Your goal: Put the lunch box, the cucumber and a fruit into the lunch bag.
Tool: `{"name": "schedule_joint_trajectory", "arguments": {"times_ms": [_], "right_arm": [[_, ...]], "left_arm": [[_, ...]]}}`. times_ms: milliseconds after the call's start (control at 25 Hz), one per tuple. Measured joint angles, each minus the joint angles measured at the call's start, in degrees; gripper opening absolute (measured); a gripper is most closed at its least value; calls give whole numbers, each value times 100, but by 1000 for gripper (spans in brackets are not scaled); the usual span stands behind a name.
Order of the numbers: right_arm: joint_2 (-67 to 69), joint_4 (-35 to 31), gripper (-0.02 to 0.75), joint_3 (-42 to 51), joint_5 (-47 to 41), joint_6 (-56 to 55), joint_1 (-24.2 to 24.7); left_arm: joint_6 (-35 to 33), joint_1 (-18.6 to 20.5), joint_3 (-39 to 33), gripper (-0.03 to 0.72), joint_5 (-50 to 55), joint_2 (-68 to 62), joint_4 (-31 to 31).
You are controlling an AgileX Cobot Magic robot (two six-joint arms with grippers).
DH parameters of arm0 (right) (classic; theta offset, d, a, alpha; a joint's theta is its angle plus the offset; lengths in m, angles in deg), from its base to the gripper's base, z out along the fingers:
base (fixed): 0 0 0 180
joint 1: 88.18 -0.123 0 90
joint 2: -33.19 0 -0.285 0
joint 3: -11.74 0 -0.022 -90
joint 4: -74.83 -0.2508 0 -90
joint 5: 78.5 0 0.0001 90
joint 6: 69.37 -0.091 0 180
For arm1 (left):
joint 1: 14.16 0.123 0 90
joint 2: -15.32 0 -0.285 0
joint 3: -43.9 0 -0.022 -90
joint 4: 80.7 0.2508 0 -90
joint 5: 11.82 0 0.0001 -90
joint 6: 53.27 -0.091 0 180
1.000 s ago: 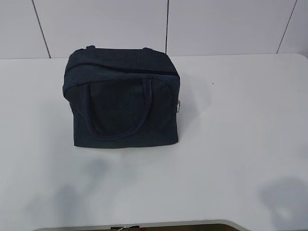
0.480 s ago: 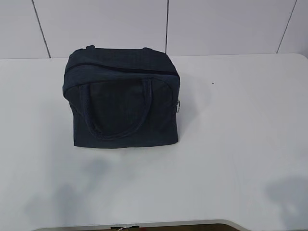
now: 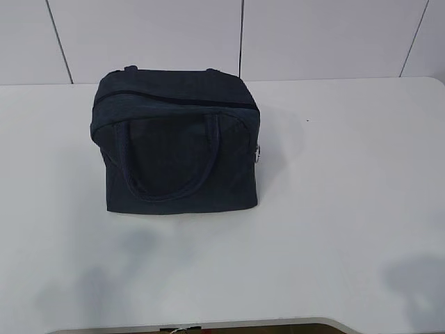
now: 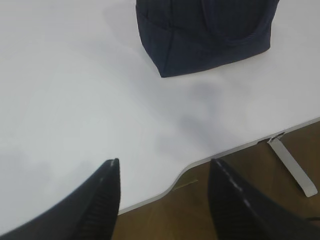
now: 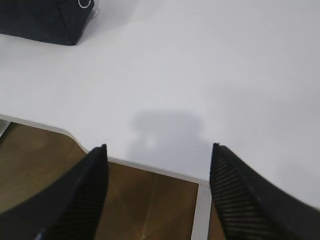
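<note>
I see the boxy dark navy fabric lunch bag (image 3: pixel 177 142) at eleven o'clock, zipped; soft, likely light. I'd pinch its silver ring pull (image 3: pixel 259 154); left gripper (image 4: pixel 162 170) and right gripper (image 5: pixel 157 155) hang spread, empty.

Left pincer (image 4: pixel 162 165) and right pincer (image 5: pixel 157 150) gape apart (both empty).
</note>
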Motion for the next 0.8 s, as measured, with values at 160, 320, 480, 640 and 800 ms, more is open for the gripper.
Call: {"name": "schedule_joint_trajectory", "arguments": {"times_ms": [160,320,480,640,800], "right_arm": [[0,0,510,0,0,-9,0],[0,0,510,0,0,-9,0],[0,0,510,0,0,-9,150],[0,0,510,0,0,-9,629],[0,0,510,0,0,-9,958]], "left_arm": [[0,0,0,400,4,0,0],[3,23,0,400,4,0,0],[3,112,0,400,4,0,0],[3,374,0,400,4,0,0],[3,568,0,386,4,0,0]]}}
